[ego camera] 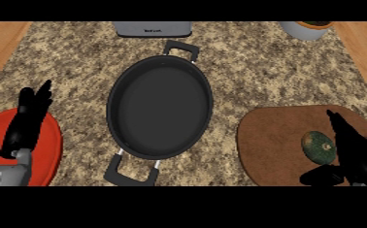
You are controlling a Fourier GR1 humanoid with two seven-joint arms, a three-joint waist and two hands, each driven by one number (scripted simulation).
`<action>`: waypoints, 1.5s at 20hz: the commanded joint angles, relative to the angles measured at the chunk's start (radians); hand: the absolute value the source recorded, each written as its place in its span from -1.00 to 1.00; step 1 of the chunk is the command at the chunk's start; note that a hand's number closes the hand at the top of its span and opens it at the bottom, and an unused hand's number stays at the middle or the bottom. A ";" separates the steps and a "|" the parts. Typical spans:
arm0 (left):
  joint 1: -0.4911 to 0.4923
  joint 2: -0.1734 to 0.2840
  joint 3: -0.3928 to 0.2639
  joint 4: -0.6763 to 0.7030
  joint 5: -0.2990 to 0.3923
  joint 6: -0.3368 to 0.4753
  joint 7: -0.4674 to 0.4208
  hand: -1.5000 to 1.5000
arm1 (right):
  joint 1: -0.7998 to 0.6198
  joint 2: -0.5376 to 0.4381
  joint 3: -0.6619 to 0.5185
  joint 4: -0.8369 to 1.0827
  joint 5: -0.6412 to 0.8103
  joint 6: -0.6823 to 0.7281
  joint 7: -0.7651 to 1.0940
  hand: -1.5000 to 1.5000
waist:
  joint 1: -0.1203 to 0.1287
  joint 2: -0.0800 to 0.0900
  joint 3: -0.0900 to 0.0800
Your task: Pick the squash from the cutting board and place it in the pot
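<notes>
Two hands show from the head view: right of the pot [159,106], the squash [319,146] lies on the cutting board [276,144], right hand [349,149] open around it, not gripping; left hand [25,118] rests open

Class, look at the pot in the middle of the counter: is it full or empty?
Empty. The pot shows only its bare dark bottom; the squash lies on the cutting board, beside the right hand.
</notes>
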 commanded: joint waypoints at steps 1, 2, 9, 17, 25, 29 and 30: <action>0.003 -0.049 -0.024 -0.067 -0.054 0.018 0.065 0.00 | -0.003 0.009 -0.046 0.071 -0.006 0.018 -0.053 -1.00 | 0.000 0.000 0.000; 0.012 -0.035 0.018 -0.047 -0.042 -0.009 0.023 0.00 | -0.056 0.025 -0.065 0.076 -0.019 0.059 -0.015 -1.00 | 0.001 0.000 0.000; -0.004 -0.062 0.058 -0.052 -0.072 -0.047 0.054 0.00 | -0.023 0.048 -0.099 0.095 0.007 0.076 -0.090 -1.00 | -0.001 -0.001 0.000; -0.060 -0.108 0.074 0.030 -0.129 -0.051 0.019 0.00 | -0.056 0.083 -0.142 0.279 0.041 -0.027 -0.226 -1.00 | -0.003 0.001 0.000; -0.004 -0.138 0.098 0.024 -0.159 -0.081 -0.042 0.00 | -0.049 0.123 -0.130 0.258 0.064 -0.016 -0.257 1.00 | -0.001 0.000 0.000; 0.029 -0.104 0.133 -0.092 -0.107 -0.133 0.044 0.00 | -0.013 0.072 -0.130 0.242 0.139 -0.084 -0.334 1.00 | 0.001 -0.001 0.000; -0.033 -0.098 0.129 -0.059 -0.130 -0.124 0.069 0.00 | -0.095 0.084 -0.116 0.347 0.185 -0.117 -0.326 1.00 | 0.002 0.000 0.000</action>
